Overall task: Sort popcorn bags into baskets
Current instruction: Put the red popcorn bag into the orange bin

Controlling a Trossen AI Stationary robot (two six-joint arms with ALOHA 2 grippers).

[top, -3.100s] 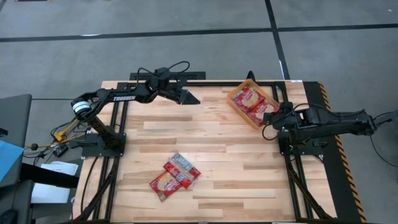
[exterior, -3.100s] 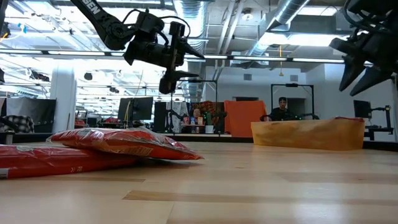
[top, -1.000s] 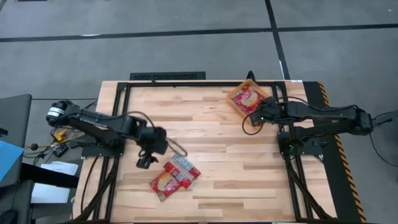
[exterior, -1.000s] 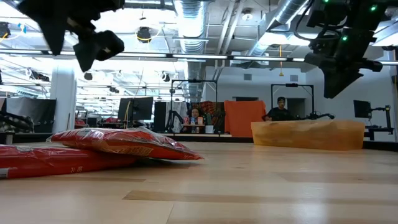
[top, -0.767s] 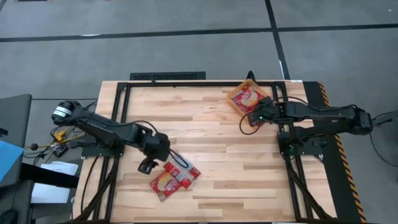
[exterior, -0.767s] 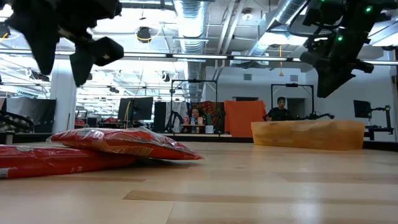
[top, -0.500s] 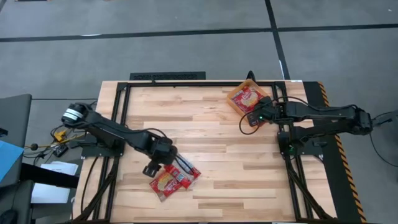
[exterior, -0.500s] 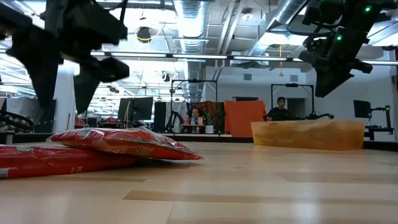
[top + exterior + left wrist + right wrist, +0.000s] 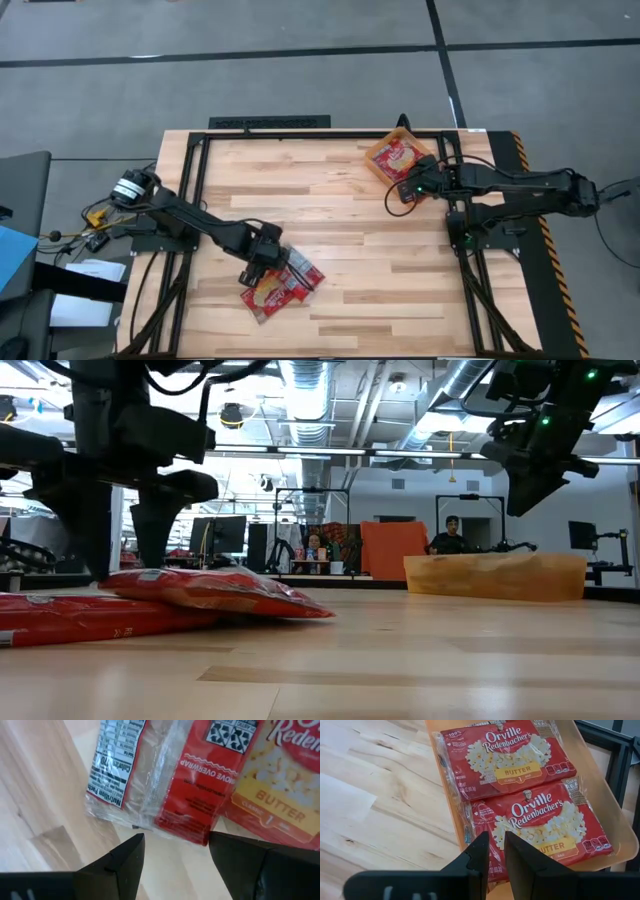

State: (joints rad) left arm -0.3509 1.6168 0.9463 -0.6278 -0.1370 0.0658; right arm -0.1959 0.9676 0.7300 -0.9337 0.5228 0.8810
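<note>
Two red popcorn bags lie overlapped near the table's near-middle. One (image 9: 300, 273) lies back side up, its label (image 9: 190, 775) showing, and leans on a face-up bag (image 9: 262, 296) (image 9: 280, 795). My left gripper (image 9: 260, 268) (image 9: 175, 837) is open and points down, its fingers (image 9: 90, 530) standing side by side along the upper bag's edge (image 9: 210, 588). The orange basket (image 9: 376, 166) (image 9: 612, 820) at the far right holds two bags (image 9: 505, 755) (image 9: 540, 825) lying flat. My right gripper (image 9: 404, 190) (image 9: 492, 850) hangs shut above the basket's near edge. My left gripper comes at the upper bag's short edge (image 9: 175, 827) from above, with both fingers lined up along it. I cannot tell whether the fingertips touch the bag or the table.
Black frame rails (image 9: 270, 122) run along the table's far, left and right edges. Bare wood (image 9: 350, 250) lies between the bags and the basket. In the low view a person (image 9: 455, 532) sits in the room behind the basket (image 9: 495, 575).
My left gripper has moved toward the near edge and come down over the two bags, staying open. The bags have kept still, but my right arm has moved a little.
</note>
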